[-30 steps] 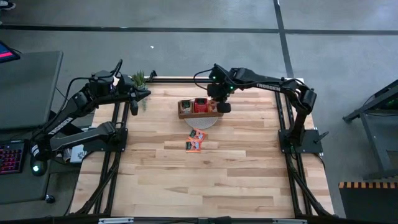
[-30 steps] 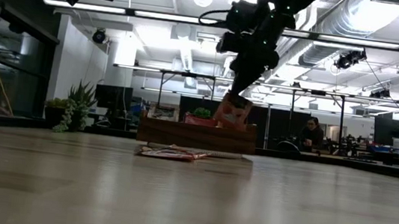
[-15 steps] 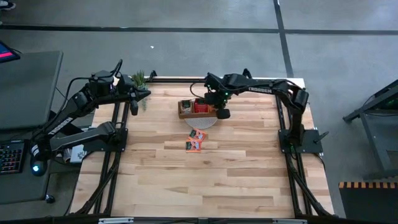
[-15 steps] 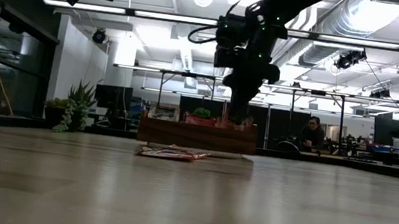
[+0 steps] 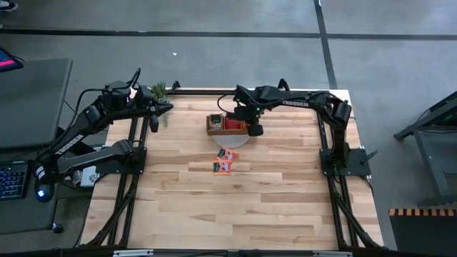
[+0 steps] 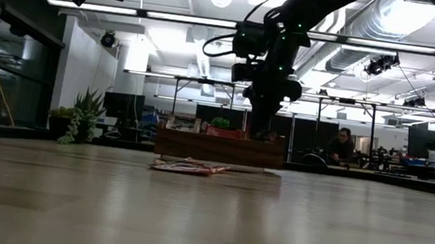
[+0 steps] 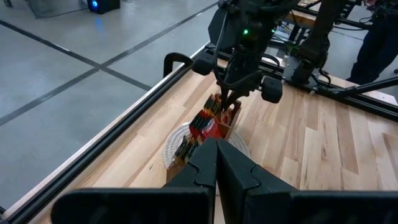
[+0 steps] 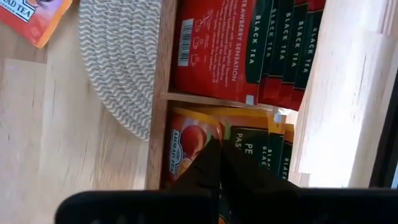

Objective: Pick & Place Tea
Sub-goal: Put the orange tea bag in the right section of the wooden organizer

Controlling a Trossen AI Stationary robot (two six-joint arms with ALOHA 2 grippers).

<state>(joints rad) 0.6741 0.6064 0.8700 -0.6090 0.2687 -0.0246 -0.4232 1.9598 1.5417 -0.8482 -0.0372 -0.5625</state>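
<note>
The right gripper (image 5: 248, 126) has been lowered into the wooden tray (image 5: 211, 130) since a second ago; it was then above the tray's right end with an orange sachet hanging from it in the low view, and now its tip is down inside the right-hand compartment. In the right wrist view its fingers (image 8: 214, 163) are seen pressed together, with the orange peach sachet (image 8: 189, 149) pinched between them and already standing among the others in that compartment. The tray itself appears nudged slightly between the earlier high view and this one, sitting partly on the woven round mat (image 5: 230, 140).

Meaning for the task: this sachet is judged as good as placed, and only release and withdrawal are left for it. The black tea sachets (image 8: 249, 50) are packed upright in the neighbouring compartment.

Two loose sachets (image 5: 225, 161) are left lying flat on the table (image 5: 271, 200), near the tray's front side and overlapping each other, so the task is judged not finished.

The left gripper (image 7: 216, 163) is parked well apart at the table's left rear, near the small potted plant (image 5: 158, 91), fingers pressed together and nothing held.
</note>
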